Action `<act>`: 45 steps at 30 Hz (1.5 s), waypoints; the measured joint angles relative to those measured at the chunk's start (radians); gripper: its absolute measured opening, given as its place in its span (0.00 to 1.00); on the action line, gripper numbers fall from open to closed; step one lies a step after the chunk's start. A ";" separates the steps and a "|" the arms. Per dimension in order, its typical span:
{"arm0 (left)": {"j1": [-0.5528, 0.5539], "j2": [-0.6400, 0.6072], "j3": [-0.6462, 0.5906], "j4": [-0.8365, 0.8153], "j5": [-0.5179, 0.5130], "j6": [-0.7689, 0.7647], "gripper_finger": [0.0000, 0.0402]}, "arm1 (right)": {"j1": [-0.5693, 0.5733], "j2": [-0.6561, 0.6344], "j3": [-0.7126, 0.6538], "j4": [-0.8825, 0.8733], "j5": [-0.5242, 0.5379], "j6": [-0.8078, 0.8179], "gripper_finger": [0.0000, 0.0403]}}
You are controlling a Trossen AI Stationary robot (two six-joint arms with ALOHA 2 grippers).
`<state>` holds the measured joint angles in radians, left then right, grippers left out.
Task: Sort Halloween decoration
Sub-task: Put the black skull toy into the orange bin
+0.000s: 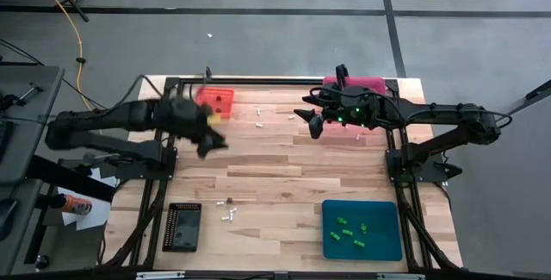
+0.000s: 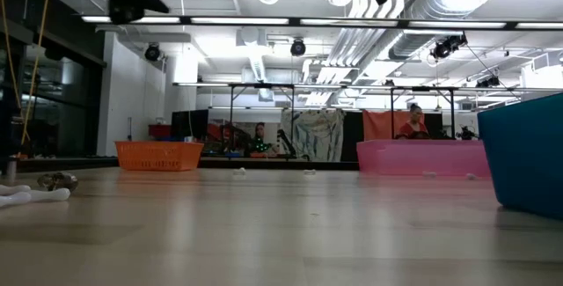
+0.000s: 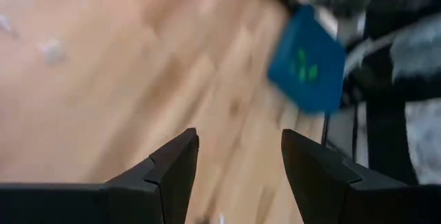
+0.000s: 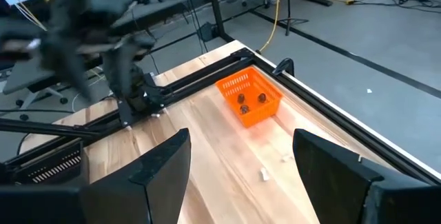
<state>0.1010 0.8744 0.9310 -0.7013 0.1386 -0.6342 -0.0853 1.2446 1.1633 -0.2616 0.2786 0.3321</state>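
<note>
The decorations are tiny trinkets. White ones [image 1: 259, 125] lie scattered on the wood near the far side, and a few more [image 1: 228, 215] lie near the black tray beside a greyish one [image 1: 228, 201]. Green ones [image 1: 349, 231] lie in the teal tray [image 1: 387, 247], and dark brown ones [image 4: 251, 98] in the orange tray [image 1: 205, 97]. My left gripper [image 1: 211, 145] [image 3: 238, 138] is open and empty, above the table near the orange tray. My right gripper [image 1: 308, 121] [image 4: 241, 134] is open and empty, raised in front of the pink tray [image 1: 372, 83].
A black tray [image 1: 182, 227] sits at the near left. In the low view the orange tray [image 2: 158, 155], the pink tray [image 2: 422, 157] and the teal tray [image 2: 523, 154] stand on the table. A black frame [image 1: 275, 80] borders the table. People show in the room beyond.
</note>
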 joint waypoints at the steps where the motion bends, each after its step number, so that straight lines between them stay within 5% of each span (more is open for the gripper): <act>1: -0.069 0.005 0.000 -0.019 -0.034 -0.033 0.49 | 0.000 0.000 0.000 -0.002 0.000 0.000 0.62; 6: -0.402 0.084 0.000 -0.043 -0.225 -0.106 0.49 | -0.019 0.000 0.000 -0.007 0.002 -0.001 0.62; 13: -0.654 0.331 0.000 -0.121 -0.403 0.171 0.49 | -0.053 0.000 0.000 -0.031 0.002 0.001 0.62; 26: -0.657 0.663 0.000 0.048 -0.236 0.387 0.49 | -0.072 0.000 0.000 -0.056 0.003 0.003 0.62; 45: -0.567 0.694 -0.102 0.146 -0.179 0.411 0.49 | -0.072 0.000 0.000 -0.082 0.003 0.008 0.62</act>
<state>-0.4658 1.5681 0.8291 -0.5554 -0.0403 -0.2234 -0.1577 1.2446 1.1633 -0.3441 0.2815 0.3397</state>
